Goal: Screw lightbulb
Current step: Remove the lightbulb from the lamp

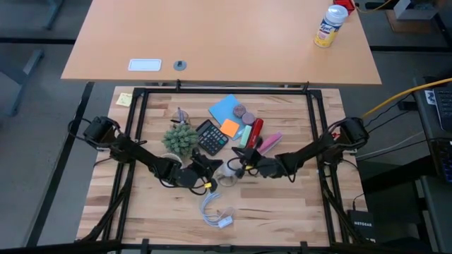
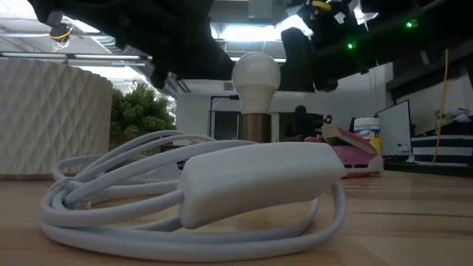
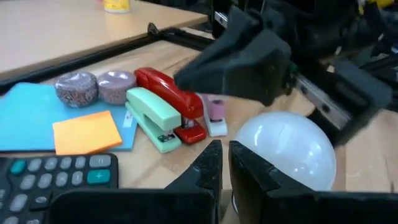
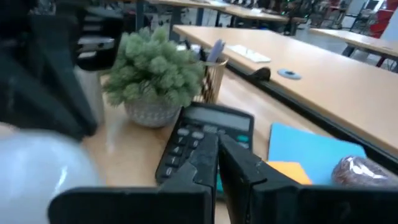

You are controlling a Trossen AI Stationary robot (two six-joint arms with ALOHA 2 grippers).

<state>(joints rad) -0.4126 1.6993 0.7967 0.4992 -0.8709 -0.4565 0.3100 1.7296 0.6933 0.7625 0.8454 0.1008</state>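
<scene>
Dark fingers of the left gripper (image 3: 225, 163) and of the right gripper (image 4: 217, 160) are each pressed nearly together, pinching nothing. White and rounded, the lightbulb (image 2: 256, 77) stands upright between the two grippers near the table's middle, screw end downward. Just beside it lie a black calculator (image 1: 211, 137), a green stapler (image 3: 152, 117) and a red stapler (image 3: 171, 97). A coiled white cable (image 1: 214, 212) lies nearer the front edge of the wooden table (image 1: 282, 204).

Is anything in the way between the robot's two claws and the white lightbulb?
Nothing visible is. The lightbulb stands upright mid-table, with the left gripper and the right gripper close on either side of it. The white cable lies nearer the front.
</scene>
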